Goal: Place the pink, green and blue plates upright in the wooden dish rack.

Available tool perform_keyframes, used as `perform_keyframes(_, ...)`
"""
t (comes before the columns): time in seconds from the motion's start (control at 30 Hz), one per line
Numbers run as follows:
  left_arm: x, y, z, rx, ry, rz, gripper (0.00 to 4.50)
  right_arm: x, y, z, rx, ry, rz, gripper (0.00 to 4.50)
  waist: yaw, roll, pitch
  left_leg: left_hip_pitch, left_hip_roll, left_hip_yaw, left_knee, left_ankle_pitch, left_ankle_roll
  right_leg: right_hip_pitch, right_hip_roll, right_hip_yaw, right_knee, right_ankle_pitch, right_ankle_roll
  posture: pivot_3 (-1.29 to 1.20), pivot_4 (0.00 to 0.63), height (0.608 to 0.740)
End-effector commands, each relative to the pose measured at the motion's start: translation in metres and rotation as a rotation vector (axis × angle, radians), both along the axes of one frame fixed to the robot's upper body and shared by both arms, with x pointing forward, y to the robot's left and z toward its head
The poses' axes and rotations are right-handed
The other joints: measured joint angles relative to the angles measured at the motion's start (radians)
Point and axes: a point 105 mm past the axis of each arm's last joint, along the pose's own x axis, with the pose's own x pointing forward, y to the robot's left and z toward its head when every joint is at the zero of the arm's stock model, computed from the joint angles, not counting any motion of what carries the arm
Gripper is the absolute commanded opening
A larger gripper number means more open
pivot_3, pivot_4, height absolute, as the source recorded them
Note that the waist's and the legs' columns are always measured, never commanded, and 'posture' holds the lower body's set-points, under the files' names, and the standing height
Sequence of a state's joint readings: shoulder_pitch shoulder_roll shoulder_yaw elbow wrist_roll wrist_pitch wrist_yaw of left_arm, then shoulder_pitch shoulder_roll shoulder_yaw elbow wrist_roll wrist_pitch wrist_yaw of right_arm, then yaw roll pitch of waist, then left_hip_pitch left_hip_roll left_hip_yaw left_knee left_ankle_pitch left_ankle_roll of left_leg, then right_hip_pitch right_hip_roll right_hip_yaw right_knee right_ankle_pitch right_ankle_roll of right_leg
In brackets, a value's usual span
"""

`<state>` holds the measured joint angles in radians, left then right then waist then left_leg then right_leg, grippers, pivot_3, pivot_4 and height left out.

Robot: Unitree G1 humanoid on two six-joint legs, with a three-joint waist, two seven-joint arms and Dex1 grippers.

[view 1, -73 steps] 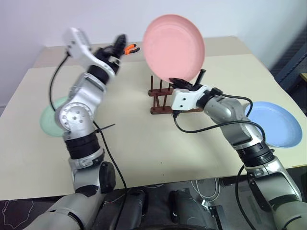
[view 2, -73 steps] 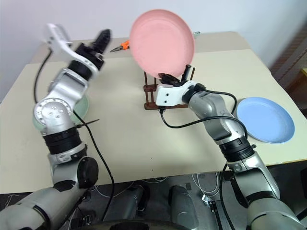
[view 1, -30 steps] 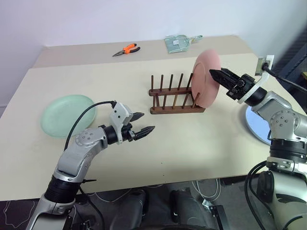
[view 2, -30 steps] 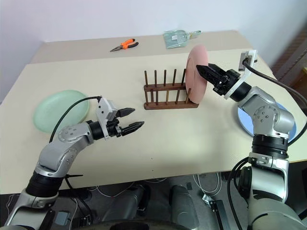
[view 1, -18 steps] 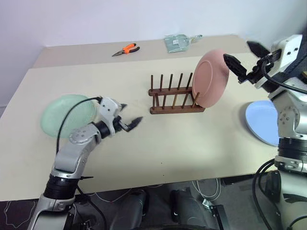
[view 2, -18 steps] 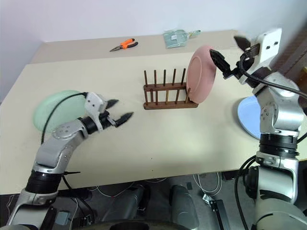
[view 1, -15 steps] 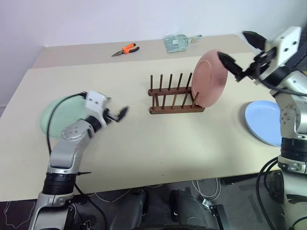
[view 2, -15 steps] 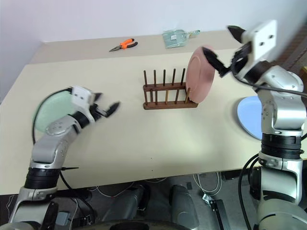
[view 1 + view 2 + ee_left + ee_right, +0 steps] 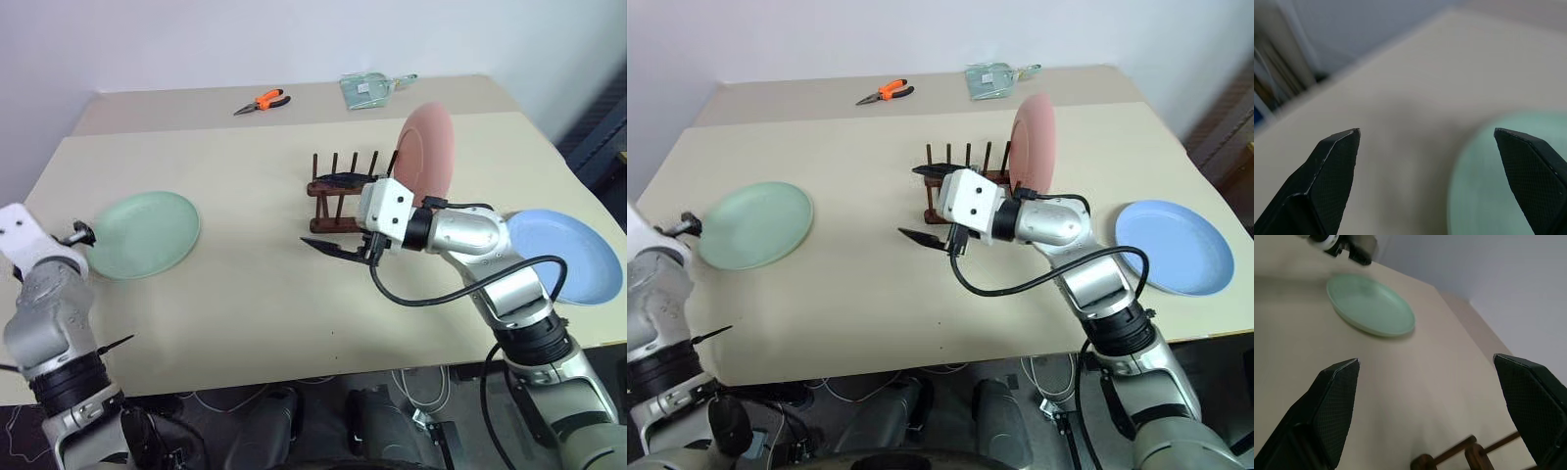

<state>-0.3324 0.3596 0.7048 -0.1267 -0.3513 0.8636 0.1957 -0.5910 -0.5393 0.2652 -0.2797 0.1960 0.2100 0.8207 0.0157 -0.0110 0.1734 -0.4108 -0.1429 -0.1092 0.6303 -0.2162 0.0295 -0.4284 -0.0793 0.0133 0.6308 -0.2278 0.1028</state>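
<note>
Our pink plate (image 9: 425, 157) stands slotted in the rack (image 9: 338, 186); both grippers, left (image 9: 1432, 142) and right (image 9: 338, 217), gape empty, the left nearest the green plate (image 9: 145, 233).

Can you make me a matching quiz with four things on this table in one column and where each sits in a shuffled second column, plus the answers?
Things:
1. pink plate
2. green plate
3. blue plate
4. orange pliers

Places:
A. flat on the table's right side
B. at the table's far edge
C. upright at the right end of the wooden dish rack
D. flat on the table's left side

Pairs: 1-C, 2-D, 3-A, 4-B
</note>
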Motion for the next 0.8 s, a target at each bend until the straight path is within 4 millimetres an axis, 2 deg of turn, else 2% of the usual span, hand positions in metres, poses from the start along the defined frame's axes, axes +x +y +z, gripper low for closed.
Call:
perform_keyframes(0.03,-0.002,-0.020,-0.006,-0.169,-0.042,-0.073,4.50,-0.001,0.002,0.007,0.007,-0.042,0.016,4.45,0.000,-0.001,0.000,0.000,0.000,0.000,0.000,0.000,0.000,0.000,0.000,0.000,0.000,0.000,0.000,0.00,0.150,0.727)
perform_keyframes(0.13,-0.008,-0.027,-0.026,-0.389,-0.084,-0.004,3.64,0.001,0.003,0.005,0.000,-0.048,0.012,4.50,-0.002,-0.001,-0.001,0.000,0.000,0.000,0.000,0.000,0.000,0.001,0.000,0.000,0.000,0.000,0.000,0.00,0.150,0.727)
perform_keyframes(0.23,-0.005,-0.029,-0.025,-0.440,-0.110,0.000,2.12,0.002,0.002,0.004,-0.003,-0.063,-0.001,4.50,-0.002,-0.001,-0.001,0.001,0.000,0.000,-0.001,0.001,-0.001,0.002,0.000,0.000,0.001,0.000,0.000,0.00,0.150,0.727)
perform_keyframes(0.37,0.008,-0.038,-0.012,-0.392,-0.123,-0.089,0.04,0.002,-0.002,0.002,-0.005,-0.013,-0.002,4.50,0.000,-0.002,-0.001,0.001,0.000,0.000,0.000,0.001,-0.001,0.002,0.000,0.000,0.001,0.000,0.000,0.00,0.150,0.727)
perform_keyframes(0.43,0.018,-0.045,0.009,-0.311,-0.185,-0.160,0.04,0.002,-0.005,0.001,-0.020,-0.011,-0.009,4.50,0.000,-0.002,-0.001,0.001,0.000,0.000,0.000,0.001,-0.001,0.002,0.000,-0.001,0.000,0.000,0.000,0.00,0.150,0.727)
perform_keyframes(0.5,0.030,-0.060,0.040,-0.200,-0.269,-0.261,0.04,0.005,-0.007,0.002,-0.037,-0.053,-0.036,4.50,0.000,-0.002,-0.001,0.001,0.000,0.000,0.000,0.001,-0.001,0.002,0.000,0.000,0.000,0.000,0.000,0.00,0.150,0.727)
perform_keyframes(0.53,0.033,-0.065,0.050,-0.168,-0.293,-0.293,0.04,0.006,-0.008,0.003,-0.042,-0.069,-0.045,4.50,0.000,-0.002,-0.001,0.001,0.000,0.000,0.000,0.001,-0.001,0.002,0.000,0.000,0.000,0.000,0.000,0.00,0.150,0.727)
perform_keyframes(0.6,0.035,-0.068,0.055,-0.142,-0.313,-0.315,0.04,0.007,-0.008,0.004,-0.045,-0.081,-0.052,4.50,-0.002,-0.002,-0.001,0.001,0.000,0.000,-0.001,0.001,-0.001,0.002,0.000,0.000,0.000,0.000,0.000,0.00,0.150,0.727)
perform_keyframes(0.7,0.056,-0.133,0.124,0.044,-0.444,-0.603,0.04,0.014,-0.003,0.008,-0.090,-0.205,-0.077,4.50,-0.001,-0.004,0.000,0.000,0.000,0.000,-0.001,0.001,-0.002,0.002,0.000,0.000,0.001,0.000,0.000,0.00,0.150,0.727)
perform_keyframes(0.73,0.058,-0.151,0.137,0.088,-0.464,-0.669,0.04,0.017,-0.001,0.009,-0.099,-0.240,-0.083,4.50,0.000,-0.004,0.001,0.000,0.000,0.000,-0.001,0.001,-0.003,0.002,0.000,0.000,0.001,0.000,-0.001,0.00,0.150,0.727)
perform_keyframes(0.8,0.060,-0.172,0.150,0.116,-0.492,-0.744,0.04,0.022,0.004,0.012,-0.114,-0.297,-0.098,4.50,-0.003,-0.004,0.000,-0.001,0.000,-0.001,0.000,0.002,-0.003,0.002,0.000,-0.001,0.001,0.000,-0.001,0.00,0.150,0.727)
